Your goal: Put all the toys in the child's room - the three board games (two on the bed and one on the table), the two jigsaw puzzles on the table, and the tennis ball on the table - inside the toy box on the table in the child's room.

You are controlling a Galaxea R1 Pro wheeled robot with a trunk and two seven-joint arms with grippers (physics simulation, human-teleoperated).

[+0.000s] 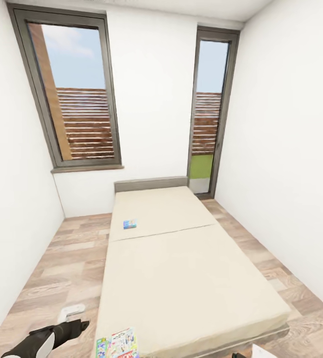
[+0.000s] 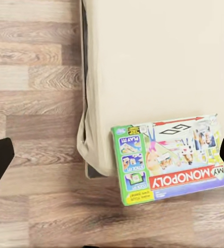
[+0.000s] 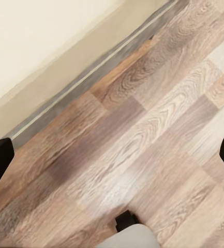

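A white board game box with a green edge and red Monopoly logo (image 2: pixel 168 157) lies on the near left corner of the bed (image 1: pixel 181 268), overhanging its edge, and appears in the head view as the same box (image 1: pixel 117 344). A small blue board game (image 1: pixel 130 224) rests further up the mattress near the left side. My left gripper (image 2: pixel 113 157) hovers open above the Monopoly box and bed corner; in the head view the left gripper (image 1: pixel 76 328) is just left of that corner. My right gripper (image 3: pixel 113 157) is open over bare floor beside the bed frame. The table, toy box, jigsaw puzzles and tennis ball are out of view.
Wood plank floor (image 1: pixel 66 268) runs along both sides of the bed. A small white part of my left arm shows against the floor. White walls close in on both sides, with a tall window (image 1: pixel 74 94) and a glazed door (image 1: pixel 208 114) at the far end.
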